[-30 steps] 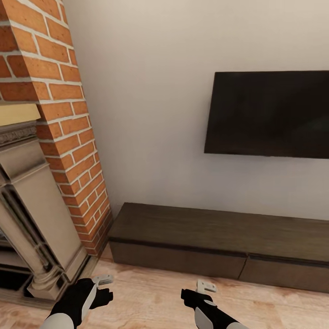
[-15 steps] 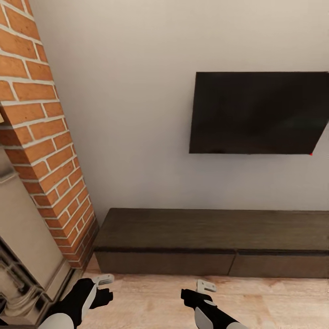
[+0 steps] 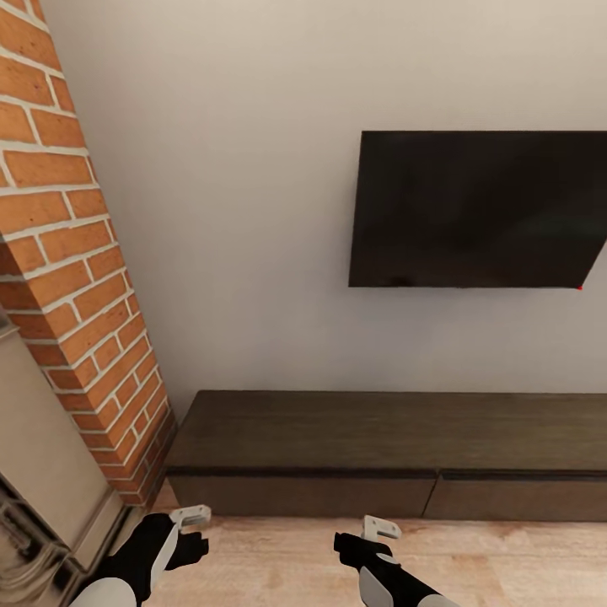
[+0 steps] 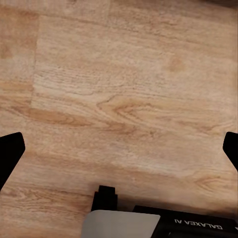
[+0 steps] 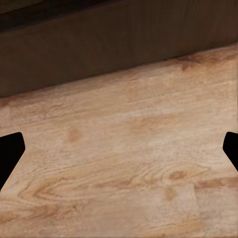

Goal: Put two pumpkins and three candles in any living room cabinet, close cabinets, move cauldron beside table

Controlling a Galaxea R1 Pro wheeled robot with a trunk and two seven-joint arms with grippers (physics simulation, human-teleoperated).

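A low, long dark-brown cabinet [image 3: 379,430] stands against the white wall straight ahead. Its two front panels [image 3: 303,496] are closed, and its flat top is bare. My left gripper [image 3: 190,516] and right gripper [image 3: 379,529] hover low over the wooden floor just in front of it. In the left wrist view the left gripper [image 4: 119,153] is open over bare floorboards. The right gripper [image 5: 119,151] is open too, facing the cabinet's front [image 5: 99,49]. Nothing is between either pair of fingers. The pumpkins, candles, cauldron and table are out of view.
A red brick chimney [image 3: 67,278] with a pale stone fireplace surround [image 3: 42,455] rises at the left, close to the cabinet's end. A black television [image 3: 476,211] hangs on the wall above the cabinet. Light wooden floor [image 3: 278,565] lies under the arms.
The whole picture has shifted: the fireplace has slid out to the left and the cabinet now lies square ahead, so the camera has turned. Both arms hold the same pose.
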